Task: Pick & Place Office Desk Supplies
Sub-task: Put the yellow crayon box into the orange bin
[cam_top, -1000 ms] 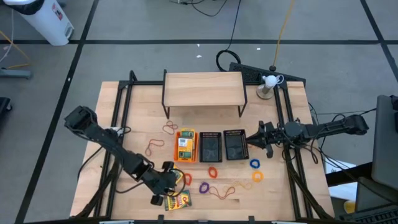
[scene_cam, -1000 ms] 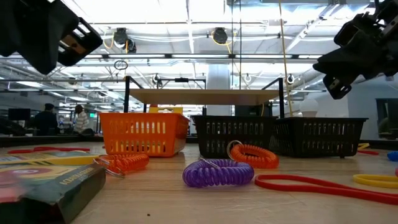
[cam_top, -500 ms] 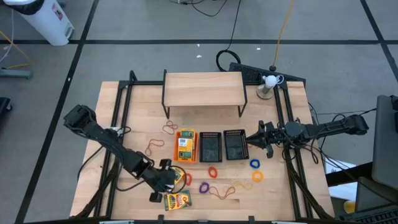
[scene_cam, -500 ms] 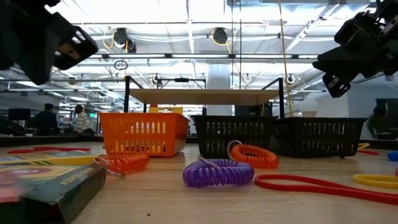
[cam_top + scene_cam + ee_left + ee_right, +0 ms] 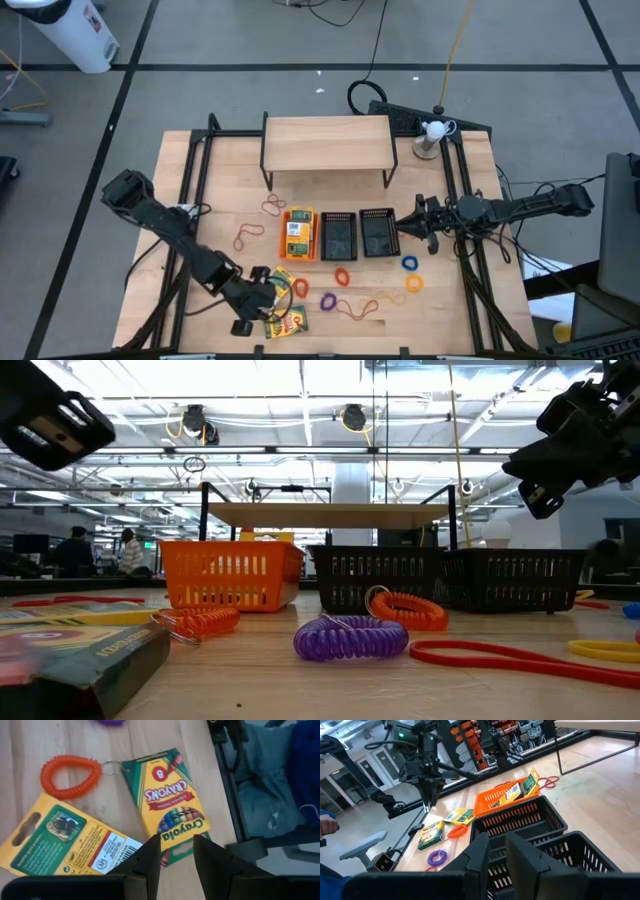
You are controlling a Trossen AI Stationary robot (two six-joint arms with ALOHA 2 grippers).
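My left gripper [image 5: 260, 302] [image 5: 176, 854] is open and hovers above two yellow-and-green crayon boxes lying flat near the table's near edge. One reads "Crayons" [image 5: 167, 800] [image 5: 286, 321]; the other [image 5: 65, 845] [image 5: 283, 284] lies beside an orange coil band [image 5: 70, 775]. The orange tray [image 5: 299, 235] holds another crayon box. Two black mesh trays [image 5: 338, 235] [image 5: 376, 232] stand to its right. My right gripper [image 5: 405, 228] [image 5: 497, 850] hangs in the air just right of the right black tray, its fingers a narrow gap apart.
Loose bands lie around: orange [image 5: 343, 274], purple [image 5: 327, 299], blue [image 5: 409, 264], yellow-orange [image 5: 414, 284], and red loops [image 5: 243, 238] [image 5: 272, 207]. The wooden shelf riser [image 5: 326, 142] stands behind the trays. Black frame rails [image 5: 190, 180] run along both sides of the table.
My left gripper has moved toward the table's near-left corner, drawing off the crayon boxes and uncovering the one by the orange coil band. Its fingers stay open. The right arm has kept still.
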